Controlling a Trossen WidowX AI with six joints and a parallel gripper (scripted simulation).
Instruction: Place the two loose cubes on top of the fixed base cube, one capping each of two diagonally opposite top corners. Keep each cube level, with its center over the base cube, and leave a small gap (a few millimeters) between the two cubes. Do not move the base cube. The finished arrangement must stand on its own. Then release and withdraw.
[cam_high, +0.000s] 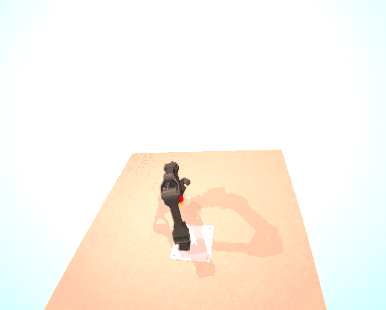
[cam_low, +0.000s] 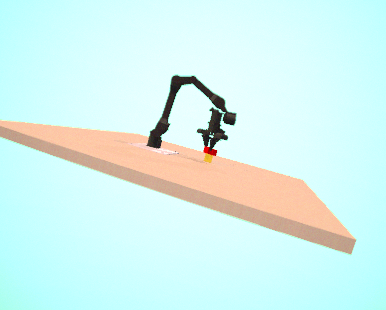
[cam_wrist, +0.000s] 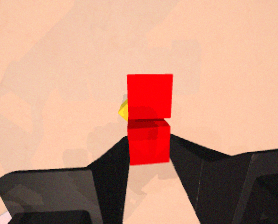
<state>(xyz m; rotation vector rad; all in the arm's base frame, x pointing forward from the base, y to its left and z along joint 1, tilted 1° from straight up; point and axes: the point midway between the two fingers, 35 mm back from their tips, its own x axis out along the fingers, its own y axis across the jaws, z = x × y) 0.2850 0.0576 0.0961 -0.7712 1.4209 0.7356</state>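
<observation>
The yellow base cube (cam_low: 208, 159) (cam_high: 180, 204) stands on the table; only a corner of it (cam_wrist: 123, 110) shows in the wrist view. One red cube (cam_wrist: 150, 96) (cam_low: 213, 153) sits on top of it, away from the fingers. My gripper (cam_wrist: 147, 139) (cam_low: 208, 147) is shut on the other red cube (cam_wrist: 149, 146) (cam_low: 206, 149), low over the base and close beside the first. A narrow dark line shows between the red cubes; I cannot tell whether the held cube touches the base. In the top view the arm hides the fingertips, and only a bit of red shows.
The arm's foot stands on a white plate (cam_high: 206, 234) (cam_low: 173, 152) on the wooden table (cam_high: 260, 200) (cam_low: 270, 190). Shadows of the arm lie across the table. No other objects show near the cubes.
</observation>
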